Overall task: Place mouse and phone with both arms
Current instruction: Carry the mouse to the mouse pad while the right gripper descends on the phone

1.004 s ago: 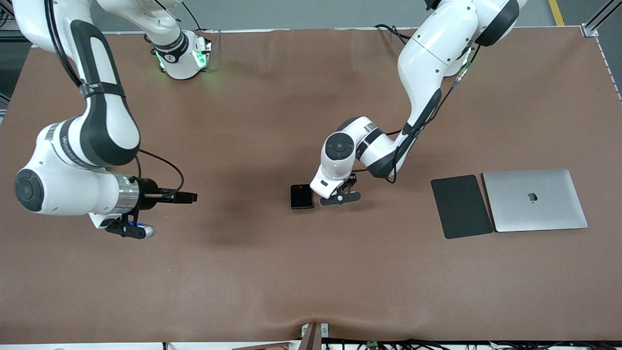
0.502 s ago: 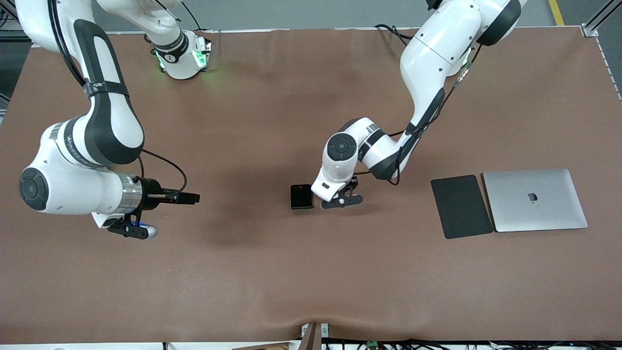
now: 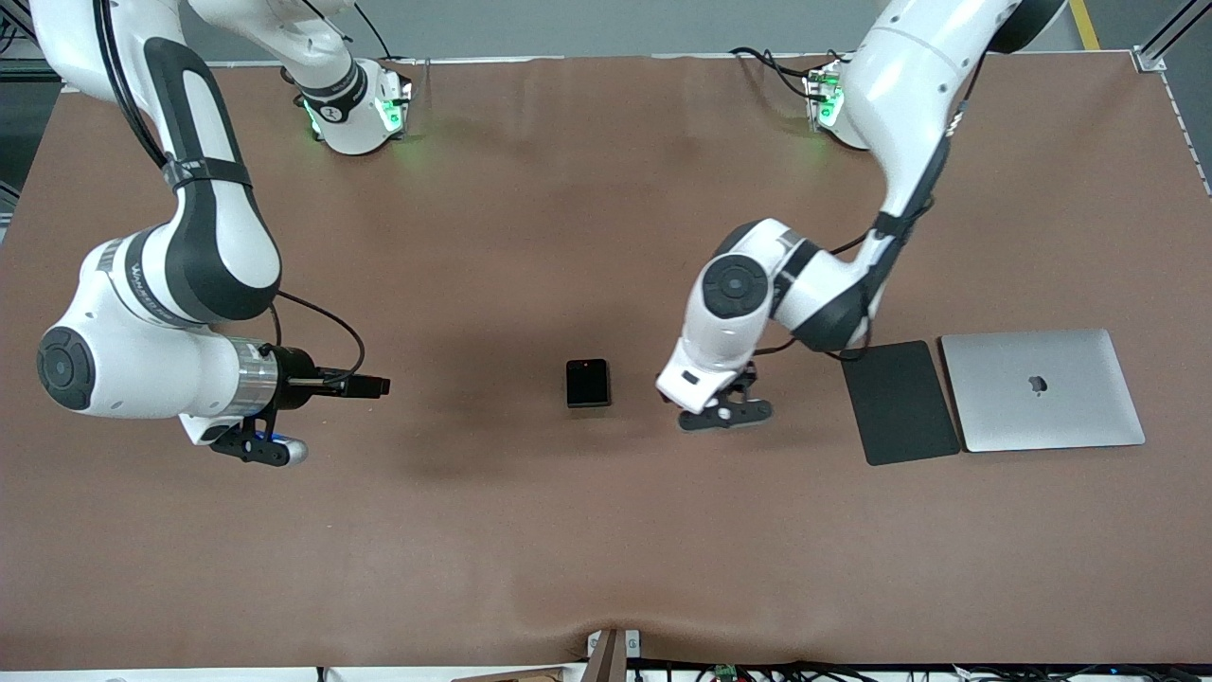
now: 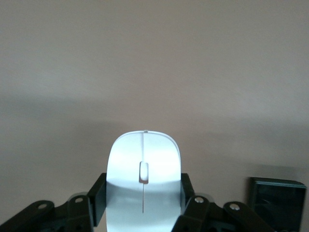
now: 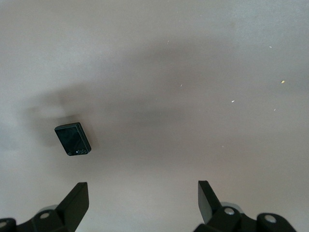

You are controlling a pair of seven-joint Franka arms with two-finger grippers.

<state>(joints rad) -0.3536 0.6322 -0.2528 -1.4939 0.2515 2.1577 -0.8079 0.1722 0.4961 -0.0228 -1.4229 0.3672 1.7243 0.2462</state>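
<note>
Mouse [image 4: 143,186], a small glossy white oval one with a thin grey line down its top, sits pinched across its width between the left gripper's [image 3: 724,414] black fingers [image 4: 98,197], its long axis running straight out from the wrist. That gripper is over bare brown table [image 3: 530,530], between the phone and the matte dark grey rectangular pad [image 3: 899,402], which lies touching or just beside a closed silver laptop [image 3: 1042,389] toward the left arm's end. The small black, nearly square phone [image 3: 588,383] with its tiny red dot lies flat mid-table, untouched. The right gripper [image 3: 251,445] hangs over the right arm's end of the table, well apart from the phone, its fingers [image 5: 72,205] spread wide and holding nothing. Likely the mouse goes down next, toward the pad.
</note>
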